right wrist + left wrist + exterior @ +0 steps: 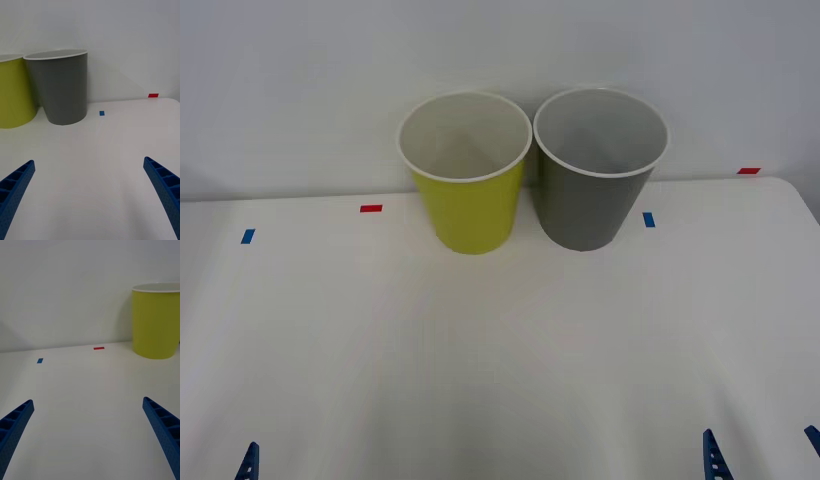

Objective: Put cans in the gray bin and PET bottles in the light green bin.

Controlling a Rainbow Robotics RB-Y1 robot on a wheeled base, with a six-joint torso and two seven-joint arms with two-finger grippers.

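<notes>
The light green bin (470, 205) and the gray bin (585, 205) stand upright, side by side and touching, at the back middle of the white table; the part of their pale insides that I see holds nothing. The cans and PET bottles are out of view. My right gripper (89, 176) is open over the table's near right, facing the gray bin (62, 90), with the light green bin (13, 93) beside it. My left gripper (88, 416) is open over the near left, and the light green bin (155, 326) stands ahead of it to one side. Blue fingertips (710, 455) poke up at the front view's bottom edge.
Small tape marks lie on the table: blue (247, 236) and red (371, 208) on the left, blue (648, 219) on the right; another red one is on the wall just above the table's edge at the right. A white wall rises right behind the bins. The table's right corner (792, 190) curves away.
</notes>
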